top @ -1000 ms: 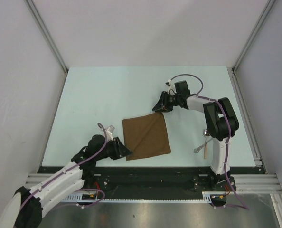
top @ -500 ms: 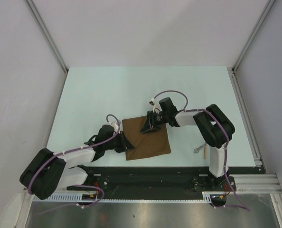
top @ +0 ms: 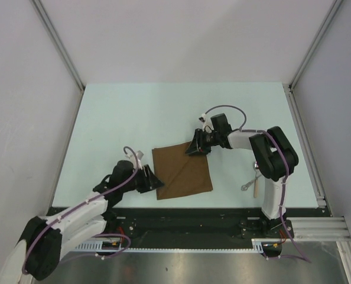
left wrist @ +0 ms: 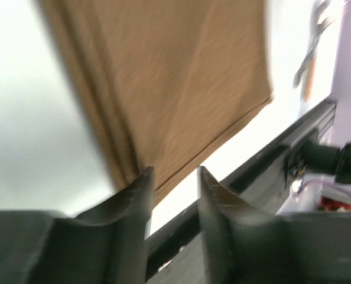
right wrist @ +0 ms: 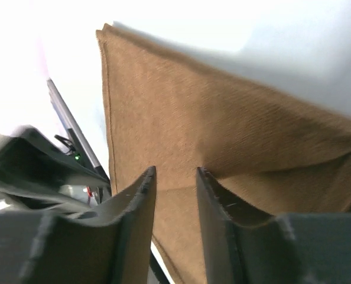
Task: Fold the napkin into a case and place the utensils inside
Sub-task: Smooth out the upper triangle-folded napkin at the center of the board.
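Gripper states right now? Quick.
Left gripper: open, at the edge of the napkin, holding nothing.
Right gripper: open, over the napkin, holding nothing.

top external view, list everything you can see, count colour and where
napkin: one, dark brown, lying flat near the middle of the table's near half
utensils: two as far as can be told, silver metal, one with a tan handle, right of the napkin beside the right arm, partly hidden by it
table: one, pale blue-green, fills the middle of the view
walls: three, light grey, around the table's left, far and right sides
left arm: one, white and black, purple cable, near left
right arm: one, white and black, purple cable, near right
left claw: one, black, jaws parted, at the napkin's near-left corner
right claw: one, black, jaws parted, at the napkin's far-right corner
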Robot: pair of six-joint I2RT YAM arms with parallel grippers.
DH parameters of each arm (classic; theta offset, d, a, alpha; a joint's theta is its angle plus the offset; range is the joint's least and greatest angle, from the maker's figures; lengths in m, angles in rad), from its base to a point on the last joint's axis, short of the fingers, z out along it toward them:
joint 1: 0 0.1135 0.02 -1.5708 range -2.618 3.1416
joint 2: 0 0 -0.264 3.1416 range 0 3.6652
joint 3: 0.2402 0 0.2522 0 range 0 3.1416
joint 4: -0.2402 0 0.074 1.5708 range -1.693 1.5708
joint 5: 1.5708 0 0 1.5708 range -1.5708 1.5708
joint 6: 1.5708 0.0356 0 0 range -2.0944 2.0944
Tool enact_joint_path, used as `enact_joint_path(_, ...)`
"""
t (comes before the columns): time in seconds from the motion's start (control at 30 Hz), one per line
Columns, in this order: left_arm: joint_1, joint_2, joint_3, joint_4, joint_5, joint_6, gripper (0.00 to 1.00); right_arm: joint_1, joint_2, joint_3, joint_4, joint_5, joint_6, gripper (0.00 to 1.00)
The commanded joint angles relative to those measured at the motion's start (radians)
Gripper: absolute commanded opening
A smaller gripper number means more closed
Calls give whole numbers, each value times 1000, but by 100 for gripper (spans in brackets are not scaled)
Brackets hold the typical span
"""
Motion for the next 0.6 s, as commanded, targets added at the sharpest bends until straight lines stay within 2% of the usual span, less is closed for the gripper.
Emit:
enact_joint_path(0.0,112,-57,208,-169,-17,98,53,54,-152,57,-164,102,-80,42)
enact_joint_path(0.1,206,43,307,-192,-19,145,62,131,-228,79,-277,263,-116,59)
enact_joint_path(0.13,224,80,332,-201,-25,153,69,154,-245,80,-299,303,-116,63)
enact_joint_path(0.17,241,129,355,-205,-20,165,70,175,-261,80,-313,375,-117,71)
enact_joint_path(0.27,293,325,447,-200,-2,199,70,273,-324,68,-358,503,-96,79)
enact_joint_path(0.3,306,421,507,-224,1,216,69,312,-336,54,-364,520,-91,80)
enact_joint_path(0.4,304,534,585,-249,-52,273,65,372,-365,31,-364,572,-77,81)
enact_joint_path(0.57,300,631,598,-159,-103,306,60,438,-348,24,-367,600,-51,81)
